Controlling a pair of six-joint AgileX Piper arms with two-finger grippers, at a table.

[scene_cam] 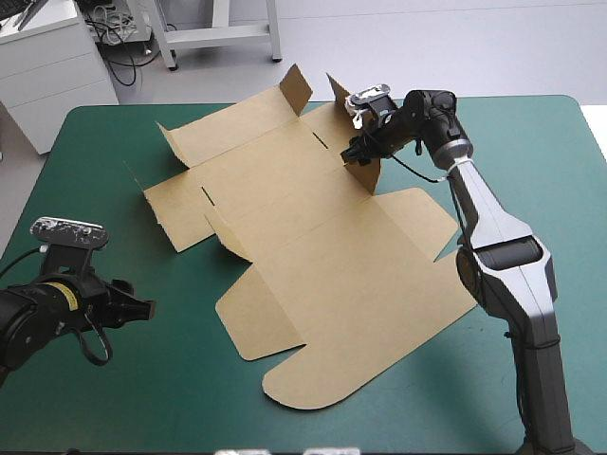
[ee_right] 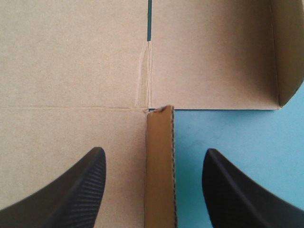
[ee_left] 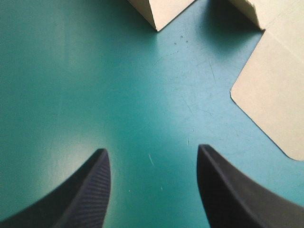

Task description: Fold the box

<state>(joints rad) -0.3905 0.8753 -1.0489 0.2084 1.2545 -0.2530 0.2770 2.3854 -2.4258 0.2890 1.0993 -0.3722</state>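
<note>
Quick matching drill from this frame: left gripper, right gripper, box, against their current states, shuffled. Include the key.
Things:
1. left gripper
2. right gripper
3. box

States:
A. fingers open, one on either side of an upright flap
B. lying mostly flat, a few flaps raised
C. fingers open over bare teal-green cover

Pairs: 1-C, 2-A, 3-B

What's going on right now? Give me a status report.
Left gripper open over bare teal-green cover. Right gripper open, astride raised flap. Brown cardboard box sheet mostly flat, few flaps up. Nothing in the way.
</note>
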